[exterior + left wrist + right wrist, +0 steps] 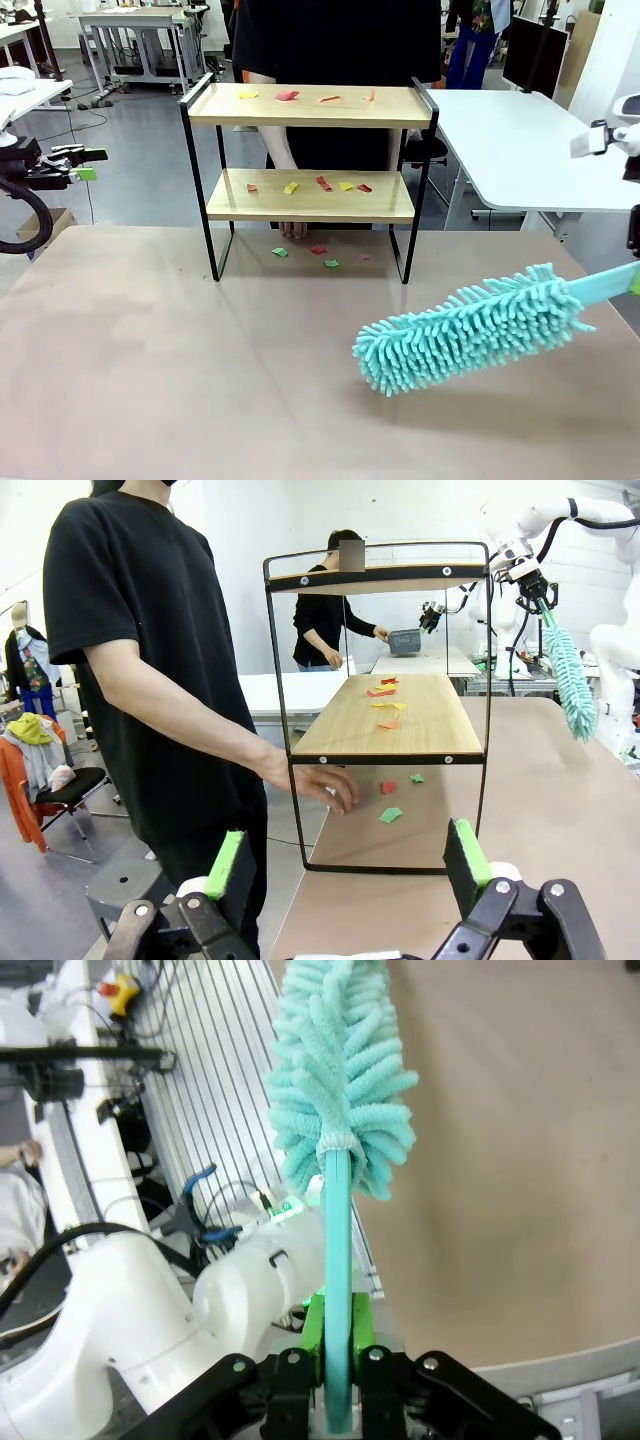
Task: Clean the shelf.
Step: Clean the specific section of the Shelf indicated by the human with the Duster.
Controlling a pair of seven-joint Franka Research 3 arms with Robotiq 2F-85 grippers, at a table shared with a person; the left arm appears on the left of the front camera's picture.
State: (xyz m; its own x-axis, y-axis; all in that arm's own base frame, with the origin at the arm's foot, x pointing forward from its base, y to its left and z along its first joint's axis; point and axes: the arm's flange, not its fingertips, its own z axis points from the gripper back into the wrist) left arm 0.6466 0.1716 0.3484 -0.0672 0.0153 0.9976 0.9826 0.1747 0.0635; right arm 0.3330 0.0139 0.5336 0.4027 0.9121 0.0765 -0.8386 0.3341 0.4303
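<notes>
The shelf [310,118] stands upper centre on the bench [150,350], with paper scraps [320,184] on both of its 2 boards. At the far right, the right gripper [338,1332] has its fingers clenched on a teal duster [470,325]. The left gripper [347,858] has its fingers released.

A grey floor [130,160] is seen beyond the far edge of the tan worktop [150,360]. A white desk [520,150] is set past the worktop's far right corner, and a dark monitor [530,50] is stood behind it. A metal-framed table [140,30] is placed farther back on the left. In the left wrist view, a white wall [250,540] is evenly lit and a black chair [75,785] is set on the floor.
</notes>
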